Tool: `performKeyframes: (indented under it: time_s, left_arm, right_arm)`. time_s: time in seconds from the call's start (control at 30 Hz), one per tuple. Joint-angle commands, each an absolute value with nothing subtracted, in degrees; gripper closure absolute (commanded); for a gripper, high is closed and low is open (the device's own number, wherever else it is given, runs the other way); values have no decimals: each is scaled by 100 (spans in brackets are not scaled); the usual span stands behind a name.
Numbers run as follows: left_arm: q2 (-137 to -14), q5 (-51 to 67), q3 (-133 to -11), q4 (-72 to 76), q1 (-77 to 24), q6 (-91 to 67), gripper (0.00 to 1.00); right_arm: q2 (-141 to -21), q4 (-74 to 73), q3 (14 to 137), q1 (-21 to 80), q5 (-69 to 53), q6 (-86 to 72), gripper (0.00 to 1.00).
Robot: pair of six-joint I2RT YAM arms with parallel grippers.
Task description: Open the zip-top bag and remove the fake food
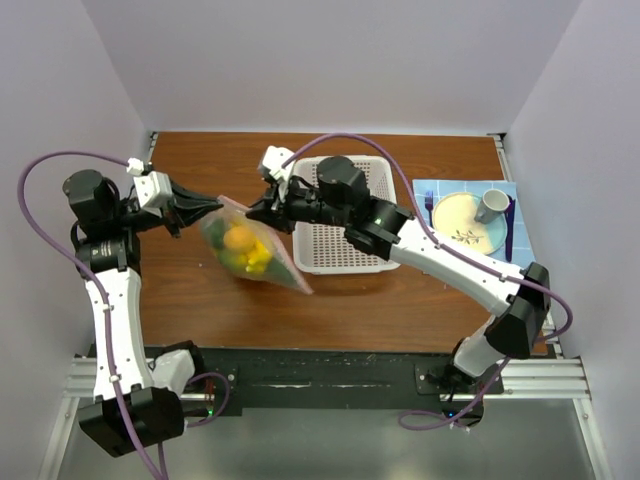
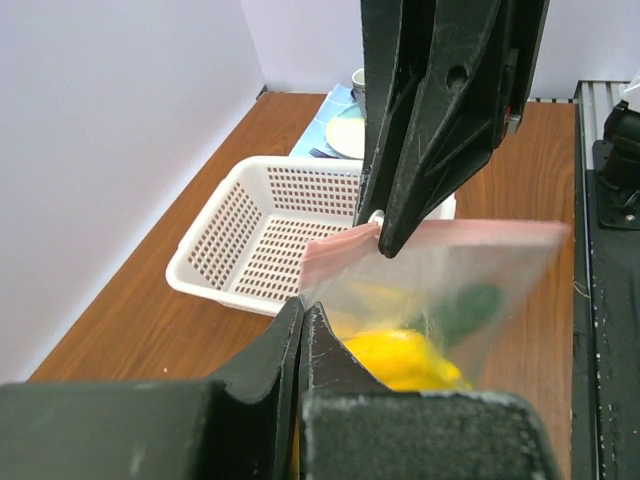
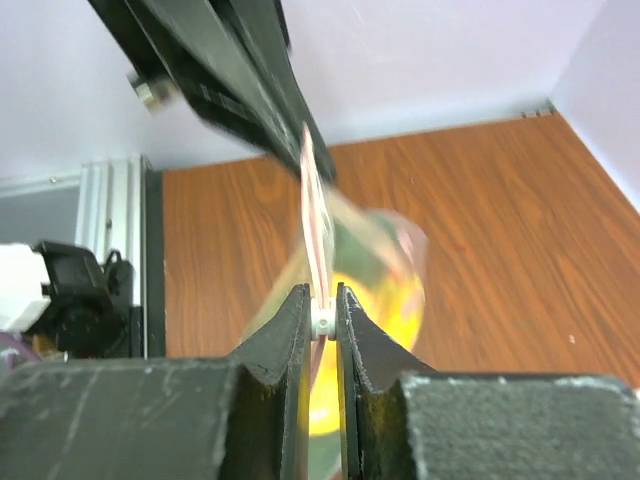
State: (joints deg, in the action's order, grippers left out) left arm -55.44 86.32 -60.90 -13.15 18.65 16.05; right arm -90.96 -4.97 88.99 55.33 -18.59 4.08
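While the zip-top bag (image 1: 282,266) hangs between them, the left gripper (image 1: 207,212) is clamped on its edge. The right gripper (image 1: 256,212) pinches what seems its slider (image 3: 322,318)

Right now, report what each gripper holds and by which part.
Both hold the zip-top bag: the left gripper pinches its edge near one end of the pink zip strip; the right gripper pinches the strip's white slider.

Brown wood table (image 1: 400,300) fills middle of top view. White perforated basket (image 1: 330,250) flat on it, upper centre, open side up. Blue placemat (image 1: 440,187) flat at upper right, just beside basket. Zip-top bag (image 1: 250,250) left of centre; contact with table unclear.
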Motion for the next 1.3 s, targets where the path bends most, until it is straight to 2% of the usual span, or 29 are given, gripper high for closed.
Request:
performKeyframes:
  time_s: [0.0, 0.27, 0.4, 0.57, 0.73, 0.8, 0.9, 0.93, 0.97, 1.03, 1.07, 1.1, 1.17, 1.27]
  left_arm:
    - [-5537, 9554, -6372, -413, 2030, 1046, 100]
    - [-5748, 9185, -6556, -168, 2337, 1020, 100]
    - [-6142, 8878, -6723, 632, 2715, 704, 100]
    - [-6548, 8693, -7040, 659, 2909, 764, 100]
    - [-6487, 8604, -6803, 511, 2927, 1062, 100]
    - [-6373, 8779, -6689, -391, 2953, 1474, 100]
    - [-6144, 8685, -6592, -2447, 2953, 3142, 100]
    - [-6083, 8579, -6557, -2974, 2953, 4138, 100]
    - [-5978, 8474, -6487, -3850, 2953, 4592, 100]
    - [-5933, 8114, -6416, -4671, 2944, 5845, 100]
    - [-5967, 7982, -6381, -5694, 2944, 6384, 100]
    - [-6020, 7719, -6363, -6226, 2944, 7529, 100]
    - [-6212, 7376, -6267, -7541, 2944, 8459, 100]
    - [-6302, 6989, -5986, -7541, 2936, 8271, 100]
  right_arm:
    - [-8825, -932, 8412, 5379, -1766, 439, 100]
    - [-8386, -844, 7517, 5370, -1846, 281, 100]
    - [-8051, -738, 6944, 5388, -1784, 159, 100]
    - [-7840, -589, 6540, 5379, -1767, 44, 100]
    - [-7954, -527, 6320, 5388, -1468, 88, 100]
    - [-8059, -501, 6214, 5388, -1415, 44, 87]
    - [-8138, -510, 6187, 5431, -1170, -184, 63]
    - [-8139, -562, 6205, 5466, -743, -211, 54]
    - [-8139, -597, 6249, 5528, -582, -237, 48]
    - [-8060, -703, 6319, 5555, -118, -325, 43]
    - [-8025, -721, 6389, 5572, -10, -386, 34]
    - [-7990, -790, 6442, 5590, 26, -509, 33]
    - [-7910, -870, 6600, 5642, 184, -667, 31]
    - [-7884, -967, 6776, 5800, 211, -992, 29]
